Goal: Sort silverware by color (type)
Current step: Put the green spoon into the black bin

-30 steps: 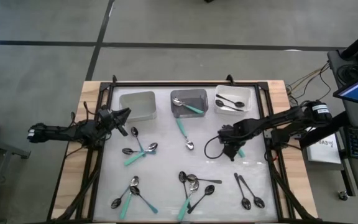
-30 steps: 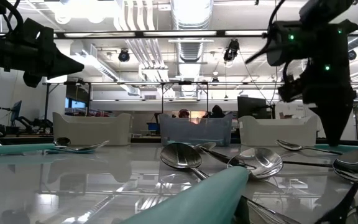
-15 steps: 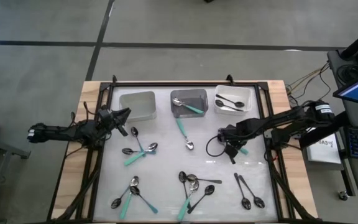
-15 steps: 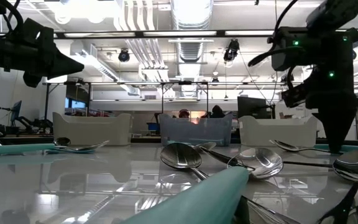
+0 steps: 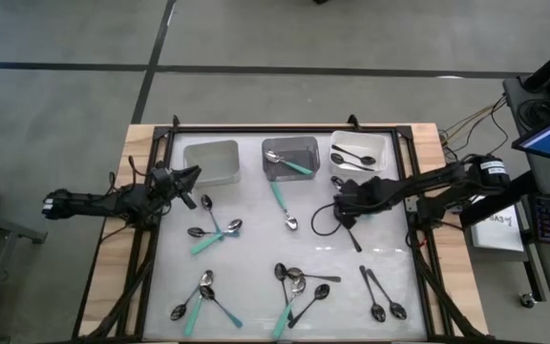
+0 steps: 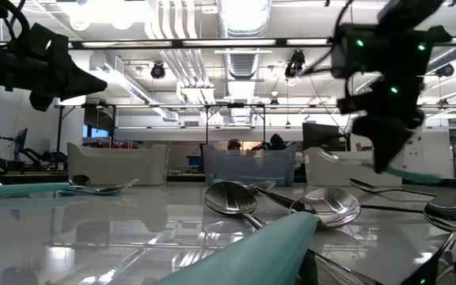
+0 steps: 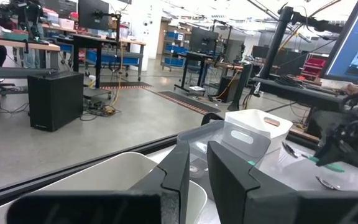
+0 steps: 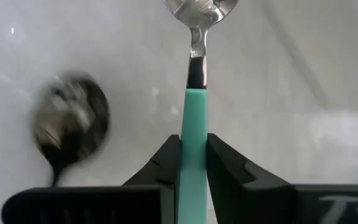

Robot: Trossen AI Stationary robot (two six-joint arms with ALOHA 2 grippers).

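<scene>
My right gripper (image 5: 344,203) hangs over the table's right half, in front of the right white bin (image 5: 358,156), shut on a teal-handled spoon (image 8: 193,124). Its teal end (image 6: 419,172) sticks out to the right of the fingers in the low view. A black spoon (image 8: 70,124) lies on the table beneath it. Several more spoons, silver, black and teal-handled (image 5: 213,232), lie flat across the table. My left gripper (image 5: 187,182) waits level at the table's left, near the left white bin (image 5: 211,161). Its fingers (image 7: 179,171) are nearly together with nothing between them. My right gripper pinches the spoon's teal handle (image 8: 193,163) between its two fingers, which slant steeply down from above. The silver neck and bowl (image 8: 201,9) reach out past the fingertips. The spoon is tilted and lifted clear of the table.
The middle grey bin (image 5: 290,158) holds a teal-handled spoon, and the right white bin holds black spoons. A heap of spoons (image 5: 297,285) lies near the front edge, with two black ones (image 5: 382,298) at the front right. A black frame (image 5: 409,191) rims the table.
My right gripper has risen off the table with the teal-handled spoon and gone a little toward the far edge. It has tipped from pointing straight down to a slant. The spoon, flat on the table before, now hangs clear of it.
</scene>
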